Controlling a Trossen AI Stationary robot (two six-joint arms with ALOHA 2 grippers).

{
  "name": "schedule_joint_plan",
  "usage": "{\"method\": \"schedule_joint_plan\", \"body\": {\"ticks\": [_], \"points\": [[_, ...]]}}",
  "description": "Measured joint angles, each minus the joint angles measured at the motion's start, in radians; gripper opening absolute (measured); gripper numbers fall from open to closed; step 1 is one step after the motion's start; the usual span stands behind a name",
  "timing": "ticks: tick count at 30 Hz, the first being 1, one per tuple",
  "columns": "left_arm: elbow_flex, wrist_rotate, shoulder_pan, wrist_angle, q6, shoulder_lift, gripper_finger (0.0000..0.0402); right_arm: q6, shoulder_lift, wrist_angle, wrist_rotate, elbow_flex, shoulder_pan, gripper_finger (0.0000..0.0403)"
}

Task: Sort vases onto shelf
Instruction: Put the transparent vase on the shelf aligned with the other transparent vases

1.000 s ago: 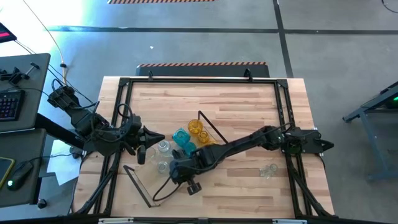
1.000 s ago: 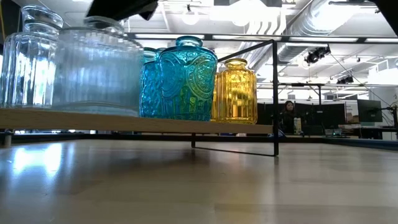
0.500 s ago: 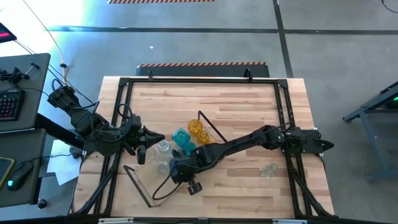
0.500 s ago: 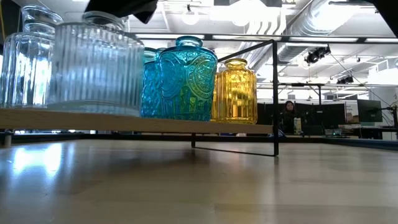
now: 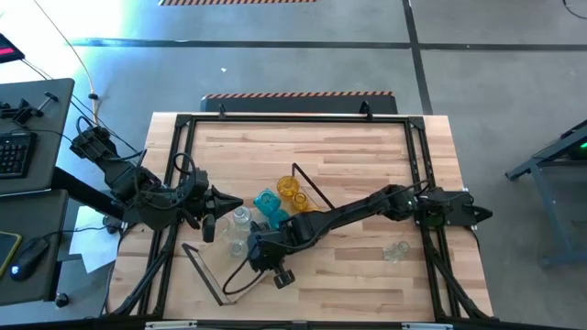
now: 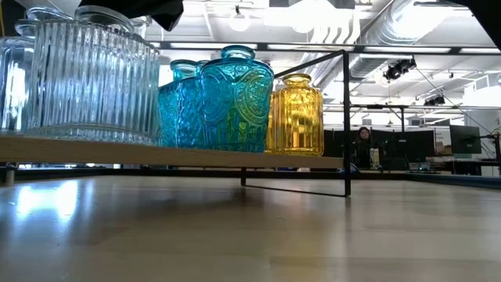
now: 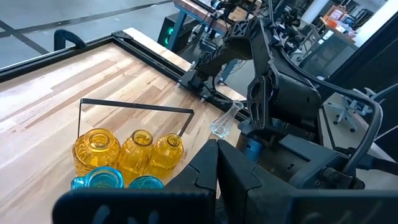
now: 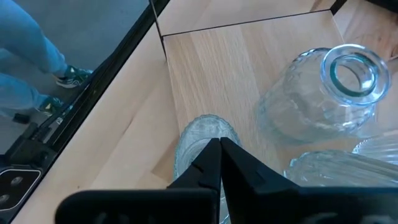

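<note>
Clear ribbed vase (image 6: 90, 74) stands upright on the shelf (image 6: 172, 154) beside the teal ones, directly under the right gripper (image 5: 260, 254), whose closed fingers touch it without gripping; left gripper (image 5: 216, 213), closed and empty, waits nearby.

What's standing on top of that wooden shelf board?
Glass vases stand on the shelf: a ribbed clear vase, teal vases and a yellow vase. The ribbed vase hides most of another clear one behind it; how many more stand behind cannot be seen from here.
</note>
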Motion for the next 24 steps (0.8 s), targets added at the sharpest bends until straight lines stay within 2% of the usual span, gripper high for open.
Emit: {"method": "schedule_joint_plan", "body": {"ticks": [13,24], "points": [[0.000,0.000,0.000,0.001,-0.003,0.000,0.0000,0.022,0.002,0.008,0.062,0.007,-0.003,0.0000],[0.000,0.000,0.000,0.002,-0.009,0.000,0.0000,0.004,-0.012,-0.031,0.194,0.029,0.017,0.0000]]}}
